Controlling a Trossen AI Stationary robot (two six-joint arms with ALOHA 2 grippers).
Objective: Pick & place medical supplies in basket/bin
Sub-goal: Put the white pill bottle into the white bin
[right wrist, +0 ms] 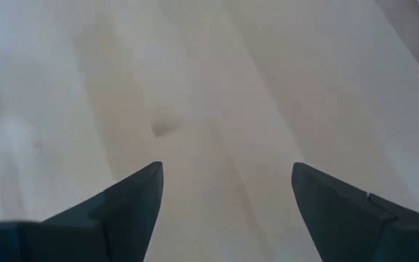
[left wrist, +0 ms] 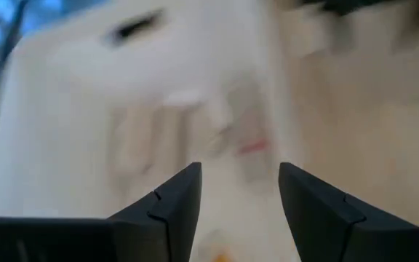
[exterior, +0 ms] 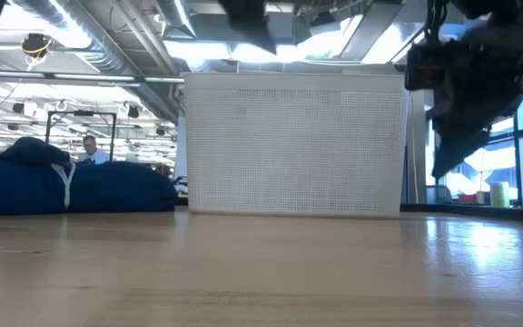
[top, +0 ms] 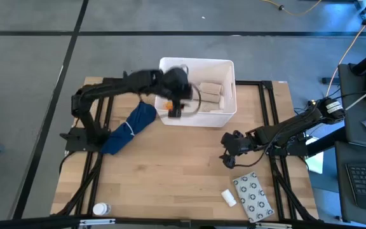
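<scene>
Bin (top: 227, 70) stood at the table's 12 o'clock, beige rolls (top: 211, 93) inside. Left gripper (left wrist: 238, 207) hung over its 9 o'clock side, fingers parted, nothing between them. Right gripper (right wrist: 228, 211) hovered over bare table (top: 170, 165) at 3 o'clock, spread wide, empty. Packet (top: 253, 194), white tube (top: 228, 198) and bottle (top: 100, 208) lay along 6 o'clock; blue cloth (top: 132, 127) at 10.

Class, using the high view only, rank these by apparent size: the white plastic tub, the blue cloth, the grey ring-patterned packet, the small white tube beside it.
1. White plastic tub
2. Blue cloth
3. Grey ring-patterned packet
4. Small white tube
</scene>
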